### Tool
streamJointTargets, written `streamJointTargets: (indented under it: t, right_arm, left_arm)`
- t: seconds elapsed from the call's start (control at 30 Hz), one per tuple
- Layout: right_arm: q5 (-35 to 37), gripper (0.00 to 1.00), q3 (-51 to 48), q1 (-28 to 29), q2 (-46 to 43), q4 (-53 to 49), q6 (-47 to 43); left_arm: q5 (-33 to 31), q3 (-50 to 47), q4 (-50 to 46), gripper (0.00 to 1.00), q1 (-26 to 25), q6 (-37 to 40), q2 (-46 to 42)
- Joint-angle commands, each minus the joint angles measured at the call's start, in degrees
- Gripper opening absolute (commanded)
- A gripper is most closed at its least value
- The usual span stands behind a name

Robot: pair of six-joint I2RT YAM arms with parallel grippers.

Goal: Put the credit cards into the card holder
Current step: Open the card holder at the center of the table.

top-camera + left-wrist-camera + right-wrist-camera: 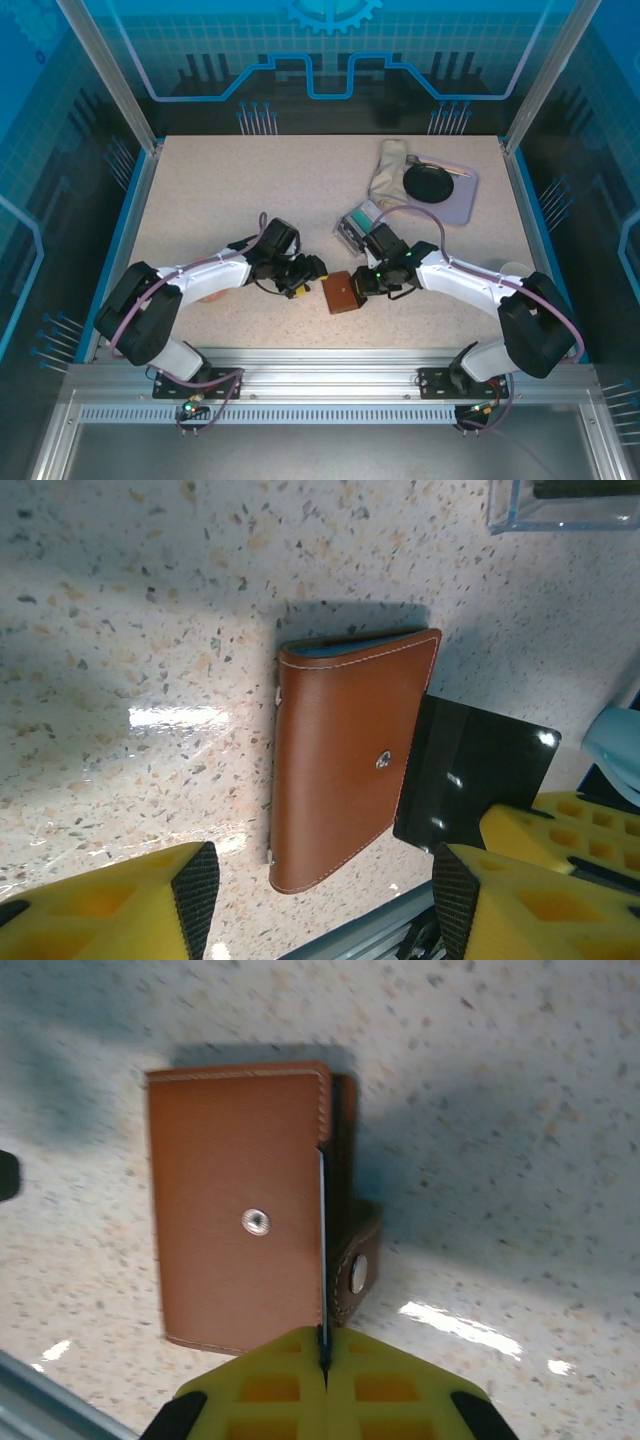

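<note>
The card holder [342, 293] is a brown leather wallet lying folded on the speckled table near the front edge, between my two grippers. My right gripper [323, 1345] is shut on a thin credit card [322, 1240], seen edge-on and set against the wallet's [235, 1210] open side beside the snap tab [357, 1270]. In the left wrist view that card [475, 775] looks dark and glossy, its inner edge hidden behind the wallet [345, 755]. My left gripper [325, 900] is open and holds nothing, with the wallet's near end just ahead of its fingers [195, 885].
A clear plastic tray [355, 225] stands just behind the right gripper [362, 283]. A lilac tray [460, 205] with a black dish [430, 180] and a crumpled cloth [390, 165] sits at the back right. The table's metal front rail lies close below the wallet.
</note>
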Motion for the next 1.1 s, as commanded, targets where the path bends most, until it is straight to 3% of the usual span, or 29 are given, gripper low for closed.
streamJointTargets:
  t: [0.0,0.27,0.57,0.8,1.07]
  right_arm:
    - [3.6,0.0,-0.9,0.1,-0.8,-0.4,1.1]
    - [3.1,0.01,-2.1,-1.2,-0.6,0.9,1.6]
    - [-4.7,0.02,-2.8,-1.8,0.1,7.1,3.1]
    - [-6.9,0.02,-2.9,-3.0,-0.9,7.9,4.8]
    - [-15.1,0.02,-5.6,-10.0,-4.7,8.7,5.1]
  left_arm:
    - [-0.3,-0.3,2.7,0.61,-0.5,-1.9,1.6]
    - [1.2,1.2,3.3,0.57,-1.5,-1.4,5.1]
    - [2.8,4.8,4.4,0.49,-2.4,-0.2,10.4]
    - [3.5,8.7,5.8,0.53,-4.1,0.7,13.3]
    - [4.9,13.3,7.0,0.58,-5.6,1.2,17.0]
